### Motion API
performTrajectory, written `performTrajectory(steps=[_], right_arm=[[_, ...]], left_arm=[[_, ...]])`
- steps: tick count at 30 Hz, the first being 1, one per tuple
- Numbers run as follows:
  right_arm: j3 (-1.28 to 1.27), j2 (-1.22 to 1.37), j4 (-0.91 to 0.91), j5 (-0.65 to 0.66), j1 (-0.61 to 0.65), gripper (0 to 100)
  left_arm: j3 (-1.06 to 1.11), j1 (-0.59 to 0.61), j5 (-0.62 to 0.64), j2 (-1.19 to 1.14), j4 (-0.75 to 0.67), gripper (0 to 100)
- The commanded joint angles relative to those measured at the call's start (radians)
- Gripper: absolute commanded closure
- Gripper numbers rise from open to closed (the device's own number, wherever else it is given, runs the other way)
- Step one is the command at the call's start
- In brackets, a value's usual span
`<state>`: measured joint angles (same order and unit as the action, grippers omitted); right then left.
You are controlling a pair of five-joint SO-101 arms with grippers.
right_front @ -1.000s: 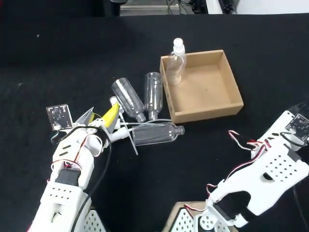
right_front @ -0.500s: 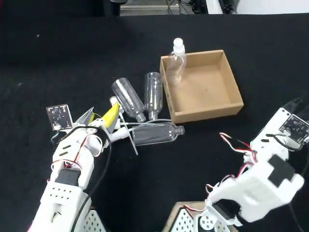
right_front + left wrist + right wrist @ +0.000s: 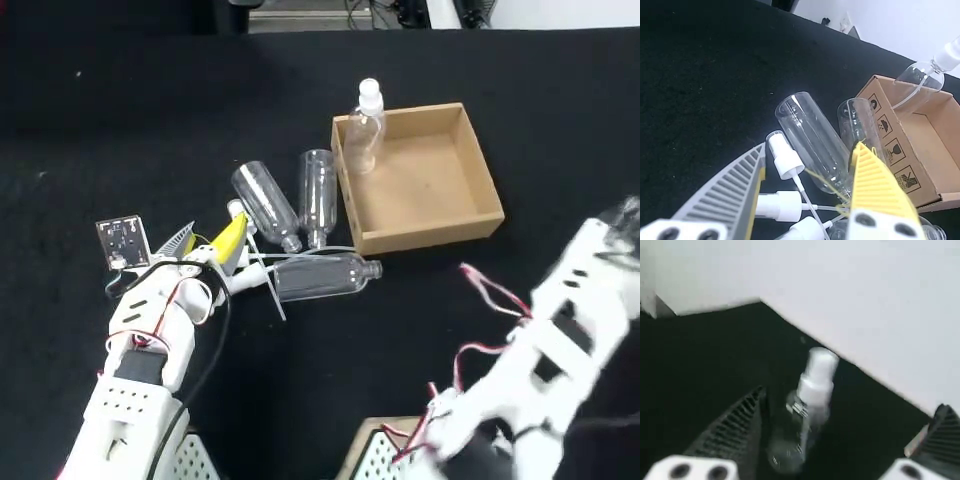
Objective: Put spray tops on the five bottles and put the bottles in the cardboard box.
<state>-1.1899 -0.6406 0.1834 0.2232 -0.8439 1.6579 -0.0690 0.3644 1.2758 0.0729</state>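
Left of the surface's middle, the left tool holds its jaws apart around loose spray tops, clamping none. An uncapped bottle lies just beside them. Beyond, a second open bottle and a third lie beside the cardboard box. By the right edge, the right tool gapes wide, a standing capped bottle ahead of it, untouched. A leaning capped bottle rests in the box's far-left corner.

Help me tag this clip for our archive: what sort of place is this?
Most likely a robotics lab or workshop bench: a white left arm and right arm sit at a black-covered table, with loose cables beyond its far edge and a plain white wall behind.
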Motion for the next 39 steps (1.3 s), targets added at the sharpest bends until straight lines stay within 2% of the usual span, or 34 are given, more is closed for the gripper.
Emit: performTrajectory(steps=[1,5,8,15,19,33,39], right_arm=[[0.064,-0.203,-0.293,0.014,-0.009,56.4],[0.059,-0.180,-0.285,0.132,0.038,56.4],[0.122,-0.058,-0.287,0.180,0.044,56.4],[0.484,0.361,-0.491,0.175,0.008,56.4],[0.541,0.484,-0.425,0.181,0.012,56.4],[0.742,0.742,-0.410,0.173,0.015,56.4],[0.759,0.759,-0.413,0.087,0.021,56.4]], left_arm=[[-0.018,-0.025,-0.011,0.015,-0.025,73],[-0.018,-0.025,-0.011,0.015,-0.025,73],[-0.016,-0.025,-0.011,0.015,-0.025,73],[-0.016,-0.025,-0.011,0.015,-0.025,73],[-0.016,-0.025,-0.011,0.015,-0.025,73],[-0.018,-0.025,-0.011,0.015,-0.025,73],[-0.018,-0.025,-0.011,0.015,-0.025,73]])
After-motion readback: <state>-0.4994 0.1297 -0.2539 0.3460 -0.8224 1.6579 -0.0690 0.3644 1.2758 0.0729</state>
